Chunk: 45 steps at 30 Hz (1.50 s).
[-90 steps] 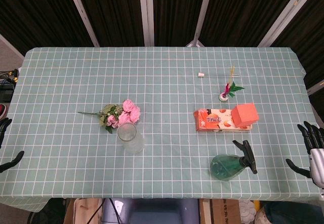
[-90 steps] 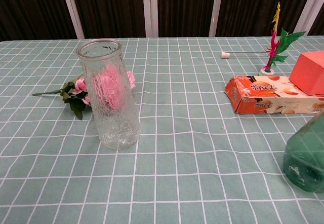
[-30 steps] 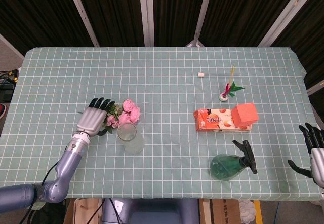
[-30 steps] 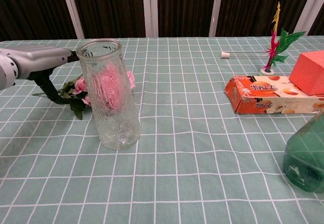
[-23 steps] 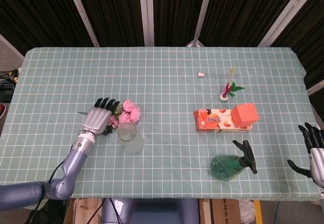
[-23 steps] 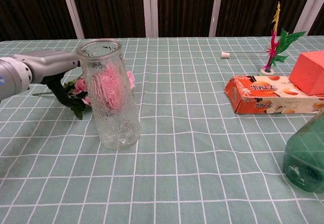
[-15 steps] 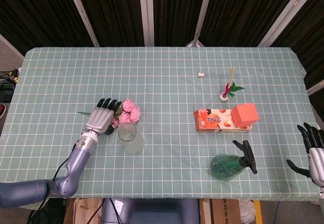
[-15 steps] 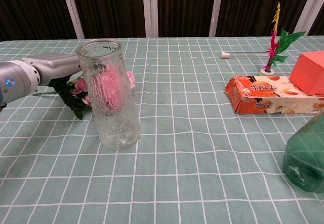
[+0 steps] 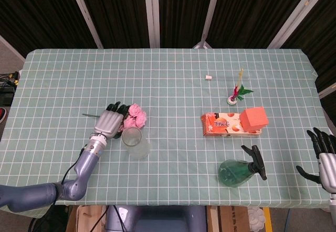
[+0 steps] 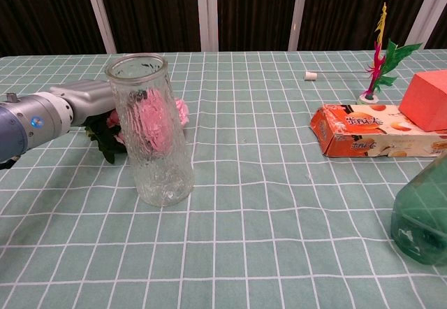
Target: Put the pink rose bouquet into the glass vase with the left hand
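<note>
A green-checked cloth covers the counter point(image 9: 173, 80). In the head view, right of centre, a orange snack box point(image 9: 223, 124) lies flat with a coral-red block point(image 9: 253, 118) touching its right end. Below them a green spray bottle point(image 9: 237, 171) stands near the lower edge. Above the box stands a small feathered shuttlecock point(image 9: 234, 96), and a little white cap point(image 9: 208, 77) sits further up. All of these are well apart from the work area at lower left of centre.

There the glass vase point(image 9: 133, 141) stands upright, mouth open. The pink rose bouquet point(image 9: 134, 116) lies on the cloth just above it in the frame, blooms to the right, its thin stem point(image 9: 89, 115) running out to the left. In the chest view the vase point(image 10: 154, 131) stands in front of the blooms, which show pink through the glass.

The upper half of the cloth and its left side offer wide open room; the vase is a little below the middle.

The left hand point(image 9: 109, 122) lies palm-down over the bouquet's leaves, dark fingers point(image 9: 116, 107) curled and reaching to the blooms; whether it grips the stems cannot be told. The right hand point(image 9: 320, 156) hangs off the lower right edge, fingers apart, holding nothing.
</note>
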Available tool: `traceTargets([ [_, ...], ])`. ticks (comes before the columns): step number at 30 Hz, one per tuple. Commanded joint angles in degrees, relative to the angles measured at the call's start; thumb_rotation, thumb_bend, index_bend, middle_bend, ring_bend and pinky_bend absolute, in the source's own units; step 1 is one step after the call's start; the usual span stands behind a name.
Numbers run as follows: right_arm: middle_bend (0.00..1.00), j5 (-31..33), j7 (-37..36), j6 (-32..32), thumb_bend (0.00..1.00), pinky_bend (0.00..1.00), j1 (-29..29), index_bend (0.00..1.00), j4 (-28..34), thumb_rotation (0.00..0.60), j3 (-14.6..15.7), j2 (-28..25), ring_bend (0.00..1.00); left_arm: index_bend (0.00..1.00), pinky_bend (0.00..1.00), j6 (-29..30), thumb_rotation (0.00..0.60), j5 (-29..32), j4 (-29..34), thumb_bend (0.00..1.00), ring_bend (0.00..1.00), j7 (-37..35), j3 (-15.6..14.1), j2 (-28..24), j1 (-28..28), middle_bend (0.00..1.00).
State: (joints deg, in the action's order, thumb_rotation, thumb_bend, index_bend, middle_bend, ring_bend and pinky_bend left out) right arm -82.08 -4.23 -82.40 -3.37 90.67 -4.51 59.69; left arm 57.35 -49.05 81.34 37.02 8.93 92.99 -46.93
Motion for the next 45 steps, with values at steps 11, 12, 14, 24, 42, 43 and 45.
traceTargets([
  [11, 0.05, -0.1, -0.8, -0.2, 0.21, 0.0, 0.2, 0.1, -0.1, 0.6, 0.0, -0.2, 0.02, 0.27, 0.44, 2.7, 0.6, -5.3, -5.1, 0.44, 0.29, -1.9, -0.8, 3.7, 0.5, 0.32],
  [12, 0.05, -0.2, -0.9, -0.2, 0.21, 0.0, 0.2, 0.1, -0.1, 0.6, 0.1, -0.3, 0.02, 0.27, 0.45, 2.7, 0.6, -5.5, -5.4, 0.44, 0.3, -1.9, -0.9, 4.0, 0.5, 0.33],
  [14, 0.05, -0.2, -1.1, -0.2, 0.21, 0.0, 0.2, 0.11, -0.1, 0.6, 0.0, -0.3, 0.02, 0.29, 0.46, 2.8, 0.6, -5.9, -5.9, 0.45, 0.31, -2.0, -0.9, 4.3, 0.6, 0.35],
  [24, 0.05, -0.5, -1.8, -0.6, 0.21, 0.0, 0.5, 0.11, -0.2, 0.6, 0.1, -0.6, 0.02, 0.32, 0.49, 5.0, 0.6, -8.7, -7.2, 0.45, 0.34, -3.7, -0.5, 4.4, 1.9, 0.39],
  [42, 0.05, -1.5, -3.4, -1.3, 0.21, 0.0, 0.8, 0.12, -0.1, 0.6, 0.3, -1.0, 0.02, 0.34, 0.49, 20.2, 0.6, -22.9, 7.3, 0.48, 0.34, -33.4, 5.1, -15.7, 13.3, 0.39],
  [43, 0.05, -1.6, -3.5, -1.3, 0.21, 0.0, 0.8, 0.12, -0.1, 0.6, 0.4, -1.0, 0.02, 0.34, 0.49, 20.8, 0.6, -23.4, 9.3, 0.48, 0.34, -36.0, 5.6, -17.7, 14.2, 0.39],
  [45, 0.05, -1.8, -3.5, -1.3, 0.21, 0.0, 0.7, 0.12, 0.1, 0.6, 0.4, -1.1, 0.02, 0.34, 0.49, 20.9, 0.6, -24.2, 13.6, 0.48, 0.34, -42.8, 6.4, -21.2, 15.7, 0.39],
])
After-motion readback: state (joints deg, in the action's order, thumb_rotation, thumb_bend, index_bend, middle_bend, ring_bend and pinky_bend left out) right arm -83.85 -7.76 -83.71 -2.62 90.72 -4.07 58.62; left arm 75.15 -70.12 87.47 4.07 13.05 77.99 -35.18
